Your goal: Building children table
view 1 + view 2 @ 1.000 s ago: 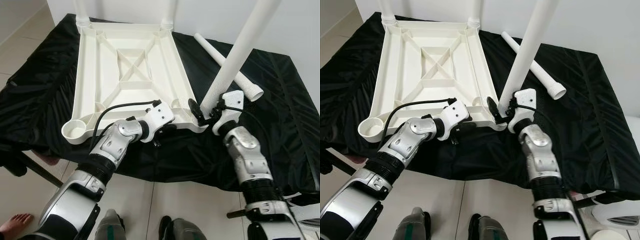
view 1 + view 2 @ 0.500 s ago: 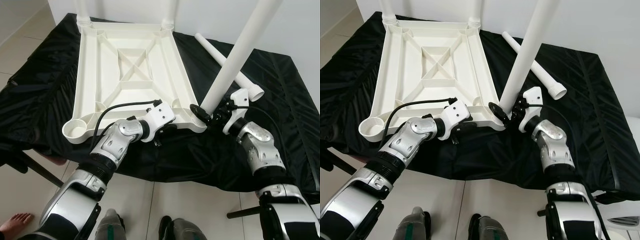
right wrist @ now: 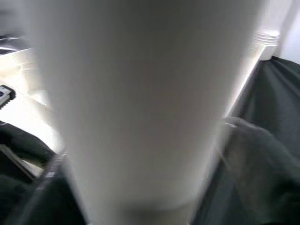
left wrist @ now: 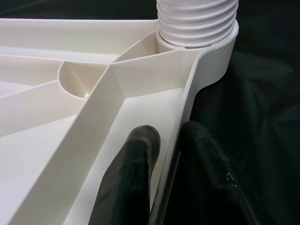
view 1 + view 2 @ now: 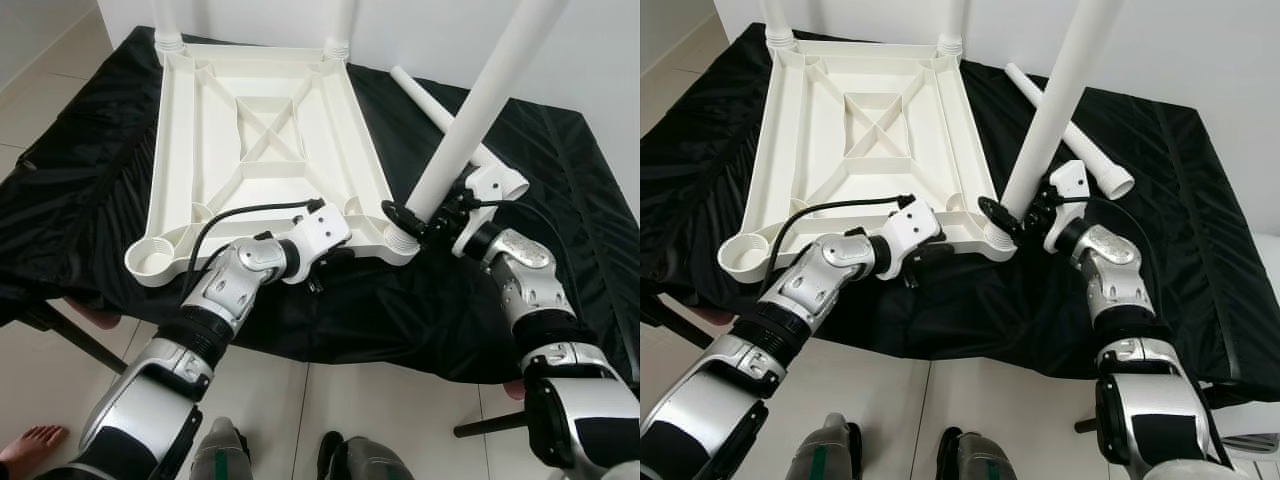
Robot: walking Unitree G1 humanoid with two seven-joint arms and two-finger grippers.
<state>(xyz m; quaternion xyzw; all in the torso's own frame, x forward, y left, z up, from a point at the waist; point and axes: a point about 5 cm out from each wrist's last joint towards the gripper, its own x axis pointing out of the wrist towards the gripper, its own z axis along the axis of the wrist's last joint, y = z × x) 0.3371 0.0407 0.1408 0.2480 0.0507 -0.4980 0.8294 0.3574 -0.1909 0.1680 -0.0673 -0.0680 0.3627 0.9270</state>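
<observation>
Two silver arms reach over a bench (image 5: 80, 190) covered in black cloth. On the cloth we see a white plastic tabletop (image 5: 265, 150) lying upside down, with its ribs facing up.

Our left end effector (image 5: 335, 258) sits at the near edge of the tabletop, close to the near right corner. In the left wrist view its two black fingers (image 4: 129, 180) are pinched narrow on the thin white rim, one finger inside the rim and one outside. Just past them we see the ridged bottom end of a leg sitting in the round corner socket (image 4: 197, 44).

Our right end effector (image 5: 412, 222) is at that same corner. It holds the tall white leg (image 5: 475, 110) low down, right above the socket. The leg leans up and away to the right. In the right wrist view the leg (image 3: 136, 103) is blurry and very close, so we think the fingers are wrapped around it, but that view does not show them well.

Two more legs stand in the far corners (image 5: 165, 40). Another loose leg (image 5: 430, 95) lies flat on the cloth behind the tilted one. The near left corner socket (image 5: 150, 262) has no leg in it.

We cannot read any words or labels on these things.
</observation>
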